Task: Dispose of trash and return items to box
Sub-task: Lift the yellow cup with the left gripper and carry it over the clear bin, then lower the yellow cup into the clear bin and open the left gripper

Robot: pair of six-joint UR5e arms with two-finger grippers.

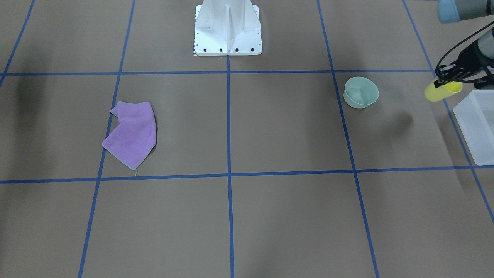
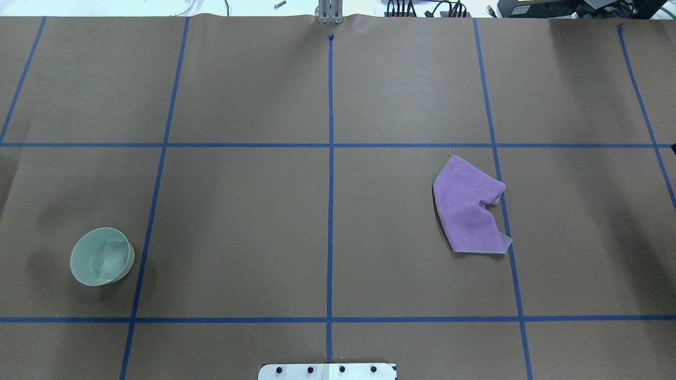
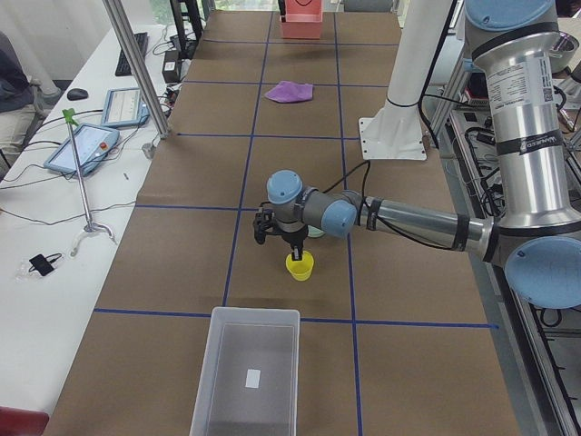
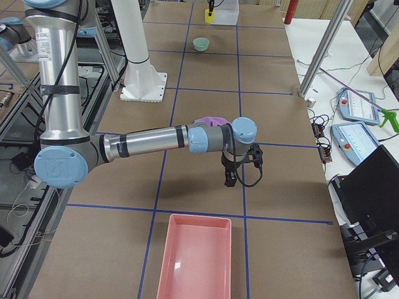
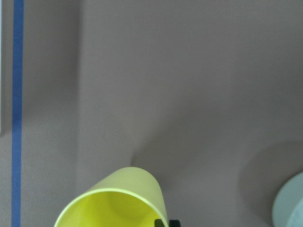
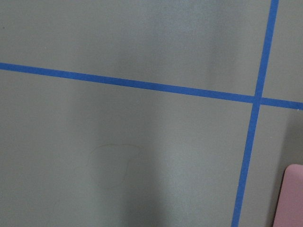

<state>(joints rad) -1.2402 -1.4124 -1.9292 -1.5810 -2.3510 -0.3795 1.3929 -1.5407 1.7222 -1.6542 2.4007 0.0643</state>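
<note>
My left gripper [image 1: 440, 82] is shut on the rim of the bright yellow cup [image 1: 442, 91] and holds it above the table, just short of the translucent white box [image 1: 477, 124]. The side view shows the cup [image 3: 300, 266] hanging upright under the gripper [image 3: 295, 255], with the box [image 3: 247, 374] nearer the camera. The left wrist view shows the cup's open mouth [image 5: 112, 204]. The mint-green bowl [image 1: 361, 92] stands upright on the table beside the cup. My right gripper [image 4: 230, 179] hangs over bare table, seen only from the side; I cannot tell if it is open.
A crumpled purple cloth [image 1: 133, 133] lies on the robot's right half of the table [image 2: 469, 208]. A pink tray [image 4: 196, 256] sits at the table's right end, near the right gripper. The white robot base [image 1: 227, 29] stands at the middle of the near edge.
</note>
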